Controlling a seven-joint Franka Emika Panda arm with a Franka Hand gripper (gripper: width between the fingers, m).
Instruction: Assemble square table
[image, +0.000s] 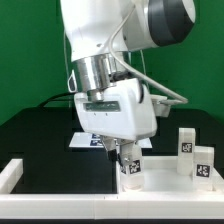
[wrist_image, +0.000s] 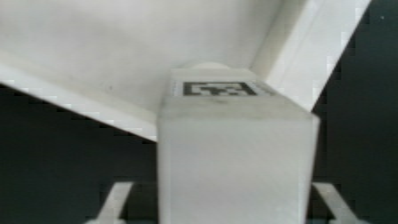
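Note:
My gripper (image: 127, 160) is shut on a short white leg (image: 131, 171) with a black-and-white tag and holds it upright, low over the table near the front wall. In the wrist view the leg (wrist_image: 237, 150) fills the middle, tag on its far end, with a finger (wrist_image: 118, 200) on each side of it and my gripper (wrist_image: 224, 196) closed around it. Behind the leg a wide flat white surface (wrist_image: 107, 70) forms a corner; I cannot tell whether it is the square panel or the wall. Two more tagged legs (image: 186, 142) (image: 202, 161) stand at the exterior view's right.
The long low white border wall (image: 12, 172) runs along the front and turns back at the exterior view's left. The marker board (image: 84, 142) lies flat behind my gripper. The table surface is black.

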